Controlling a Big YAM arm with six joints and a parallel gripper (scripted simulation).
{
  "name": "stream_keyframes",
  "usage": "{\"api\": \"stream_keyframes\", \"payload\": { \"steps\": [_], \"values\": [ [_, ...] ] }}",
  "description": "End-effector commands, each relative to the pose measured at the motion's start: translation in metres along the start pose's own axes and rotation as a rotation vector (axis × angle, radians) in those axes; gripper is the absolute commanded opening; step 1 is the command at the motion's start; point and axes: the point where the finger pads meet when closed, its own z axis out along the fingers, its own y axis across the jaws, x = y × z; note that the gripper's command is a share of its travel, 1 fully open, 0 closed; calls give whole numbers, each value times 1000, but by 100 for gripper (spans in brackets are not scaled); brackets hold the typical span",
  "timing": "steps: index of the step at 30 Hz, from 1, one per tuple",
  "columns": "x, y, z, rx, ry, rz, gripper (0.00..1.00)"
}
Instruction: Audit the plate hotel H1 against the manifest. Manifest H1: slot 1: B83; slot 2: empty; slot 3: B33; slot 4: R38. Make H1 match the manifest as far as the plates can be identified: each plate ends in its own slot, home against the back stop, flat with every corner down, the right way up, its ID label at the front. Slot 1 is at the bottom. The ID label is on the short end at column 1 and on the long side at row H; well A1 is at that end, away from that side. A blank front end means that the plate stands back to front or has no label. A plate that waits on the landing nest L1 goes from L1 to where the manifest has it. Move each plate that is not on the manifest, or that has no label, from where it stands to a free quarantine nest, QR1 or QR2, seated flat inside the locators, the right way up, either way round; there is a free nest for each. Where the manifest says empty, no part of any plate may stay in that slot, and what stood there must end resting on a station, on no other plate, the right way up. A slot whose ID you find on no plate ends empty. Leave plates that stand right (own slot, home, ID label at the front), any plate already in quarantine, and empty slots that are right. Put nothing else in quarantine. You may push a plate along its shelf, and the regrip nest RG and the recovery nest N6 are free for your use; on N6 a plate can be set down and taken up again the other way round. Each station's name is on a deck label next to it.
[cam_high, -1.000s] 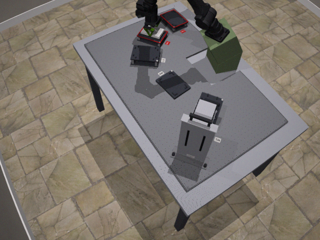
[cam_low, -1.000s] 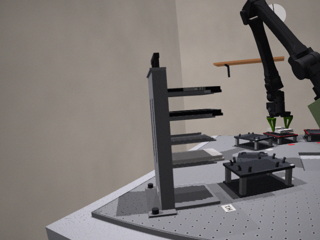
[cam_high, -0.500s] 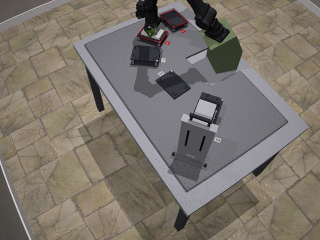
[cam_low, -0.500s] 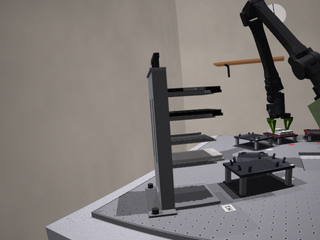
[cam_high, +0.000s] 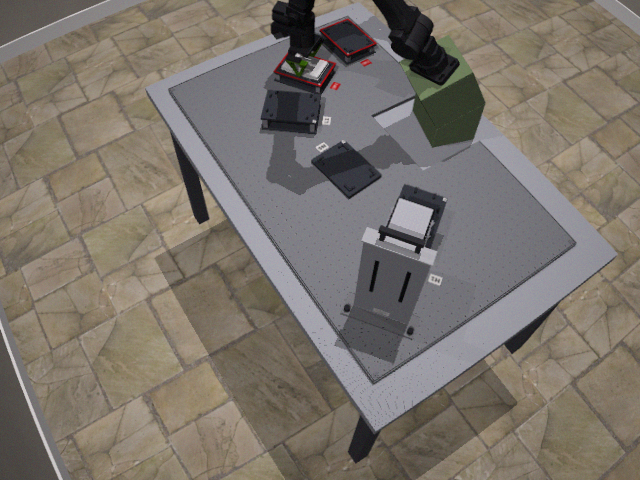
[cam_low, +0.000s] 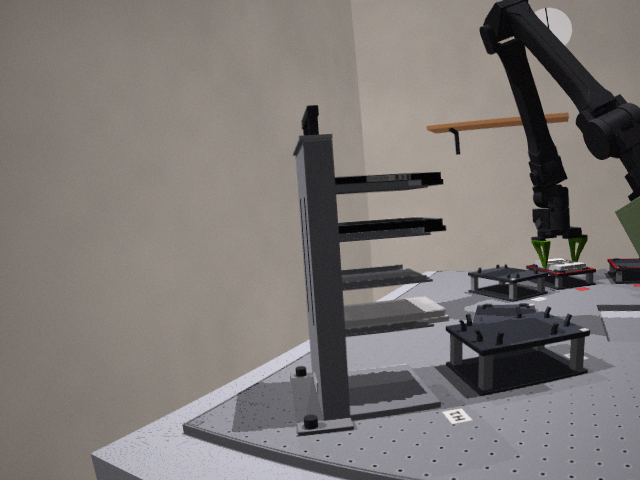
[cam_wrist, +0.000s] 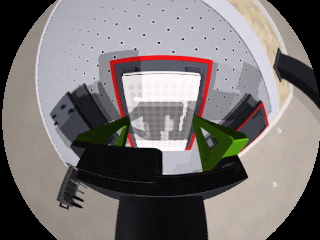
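My gripper (cam_high: 302, 65) (cam_low: 558, 256) (cam_wrist: 161, 119) is open, its green fingers standing on either side of a white well plate (cam_high: 316, 68) (cam_low: 563, 265) (cam_wrist: 162, 96). The plate lies on a red-rimmed quarantine nest (cam_high: 297, 80) (cam_low: 537, 268) (cam_wrist: 160, 59) at the table's far end. The plate hotel H1 (cam_high: 395, 279) (cam_low: 320, 258) stands near the front. A pale plate (cam_high: 410, 217) shows on its top shelf from above. The bottom shelf holds a plate with a pale front end (cam_low: 426, 305). The second shelf (cam_low: 382, 276) looks bare.
A second red-rimmed quarantine nest (cam_high: 347, 38) (cam_low: 625, 268) is bare. Two dark nests stand between: one beside the plate's nest (cam_high: 290, 109) (cam_low: 506, 276), one nearer the hotel (cam_high: 345, 167) (cam_low: 516, 333). The arm's green base block (cam_high: 449, 108) is at the right.
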Motion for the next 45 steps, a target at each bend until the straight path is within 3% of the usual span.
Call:
{"api": "stream_keyframes", "payload": {
  "steps": [1,10,12,21,23,24,26,32,34,38,40,41,43,45],
  "values": [
    [-11,-1,-4,4,-25,-3,100],
    [-11,-1,-4,4,-25,-3,100],
    [-10,-5,-18,9,-29,3,100],
    [-7,-4,-47,7,-26,-1,100],
    [-7,-4,-47,7,-26,-1,100],
    [2,-2,-37,-1,10,1,100],
    [-7,-4,-57,8,-26,-1,100],
    [-19,-4,-82,11,-47,-10,100],
    [-25,-4,-89,13,-56,-13,100],
    [-13,-3,-95,10,-36,-8,100],
    [-13,-3,-95,10,-36,-8,100],
    [-9,-3,-86,2,-7,-5,100],
    [-19,-4,-106,13,-46,-10,100],
    [-25,-4,-114,15,-58,-15,100]
  ]
}}
